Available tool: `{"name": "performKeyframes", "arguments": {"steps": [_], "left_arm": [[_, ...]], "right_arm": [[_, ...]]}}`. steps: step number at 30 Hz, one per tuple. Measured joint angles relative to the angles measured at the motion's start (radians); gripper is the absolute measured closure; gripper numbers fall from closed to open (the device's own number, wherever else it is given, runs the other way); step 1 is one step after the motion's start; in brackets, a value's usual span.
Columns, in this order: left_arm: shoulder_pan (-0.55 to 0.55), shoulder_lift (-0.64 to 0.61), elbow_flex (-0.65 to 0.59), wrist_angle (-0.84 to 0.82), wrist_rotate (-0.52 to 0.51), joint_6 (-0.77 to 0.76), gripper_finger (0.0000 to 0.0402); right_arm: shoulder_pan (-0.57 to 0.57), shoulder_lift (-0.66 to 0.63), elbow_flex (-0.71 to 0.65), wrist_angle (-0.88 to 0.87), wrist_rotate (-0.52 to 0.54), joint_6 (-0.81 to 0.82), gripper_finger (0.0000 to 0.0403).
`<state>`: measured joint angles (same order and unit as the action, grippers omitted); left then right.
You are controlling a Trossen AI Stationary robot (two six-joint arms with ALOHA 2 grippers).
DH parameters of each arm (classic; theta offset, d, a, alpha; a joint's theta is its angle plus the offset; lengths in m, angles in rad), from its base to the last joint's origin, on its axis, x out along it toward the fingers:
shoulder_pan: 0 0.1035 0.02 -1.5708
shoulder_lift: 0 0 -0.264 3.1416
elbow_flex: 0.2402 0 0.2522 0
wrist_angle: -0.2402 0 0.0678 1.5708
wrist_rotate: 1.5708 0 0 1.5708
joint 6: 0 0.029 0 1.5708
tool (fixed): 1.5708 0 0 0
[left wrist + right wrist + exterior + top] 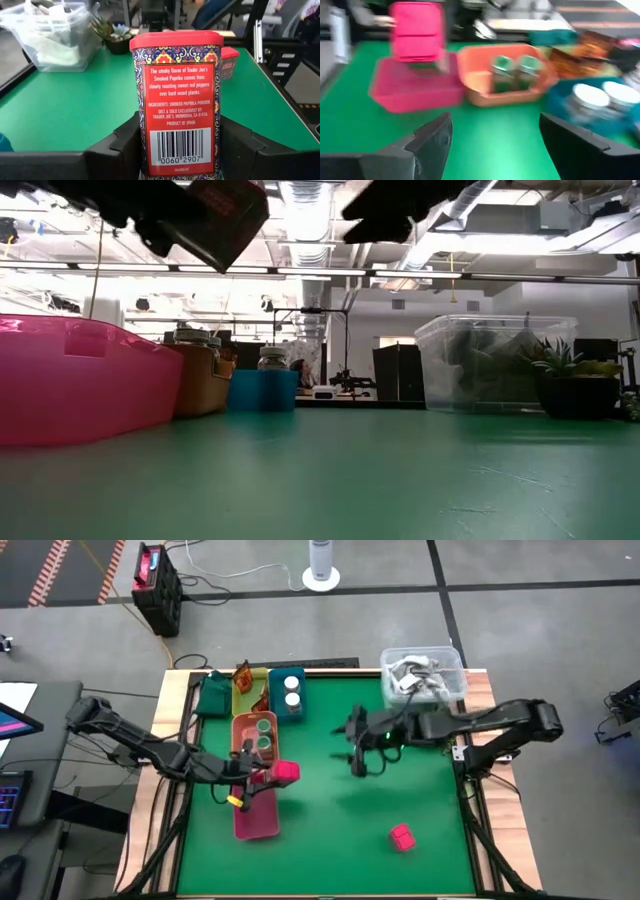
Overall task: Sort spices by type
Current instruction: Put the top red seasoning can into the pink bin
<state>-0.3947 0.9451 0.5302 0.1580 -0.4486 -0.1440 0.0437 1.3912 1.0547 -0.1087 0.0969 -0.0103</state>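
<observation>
A bright pink tin (285, 772) with a red lid (176, 40) hangs in the air by the right rim of the pink tray (256, 815), with my left gripper (262, 776) shut on it. A second pink tin (402, 837) stands on the green mat at the near right. Two green-lidded jars (264, 735) sit in the orange tray (475, 82). Two white jars (293, 691) sit in the blue tray (560, 100). Orange-brown sachets (243, 680) lie in the yellow tray. My right gripper (358, 752) hovers open over the mat's middle, holding nothing. My left gripper pinches the tin's two broad sides (139, 142) between its two fingers (117, 150), toward the tin's bottom end. The fingers come about level from the table's left. The tin is lifted clear of the tray and mat, lid end away from the gripper, tilted in the low view (215, 215).
A clear plastic tub (422, 675) of grey-white clutter stands at the far right corner. A dark green tray (213, 697) lies at the far left beside the yellow one. Bare green mat (330, 840) spreads over the near middle, between the pink tray and the second tin.
</observation>
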Motion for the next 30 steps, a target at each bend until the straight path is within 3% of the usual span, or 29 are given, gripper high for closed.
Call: {"name": "performKeyframes", "arguments": {"steps": [11, 22, 30], "left_arm": [[-0.07, 0.006, -0.088, 0.176, -0.121, 0.016, 0.0211], [-0.108, 0.006, -0.093, 0.225, -0.122, 0.088, 0.021], [-0.111, 0.006, -0.092, 0.239, -0.121, 0.095, 0.0207]], "right_arm": [[0.166, 0.262, -0.033, 0.526, -0.018, -0.032, 0.0081], [0.144, 0.414, 0.056, 0.621, 0.011, 0.007, 0.0081], [0.146, 0.402, 0.109, 0.623, 0.011, -0.048, 0.0081]]}}
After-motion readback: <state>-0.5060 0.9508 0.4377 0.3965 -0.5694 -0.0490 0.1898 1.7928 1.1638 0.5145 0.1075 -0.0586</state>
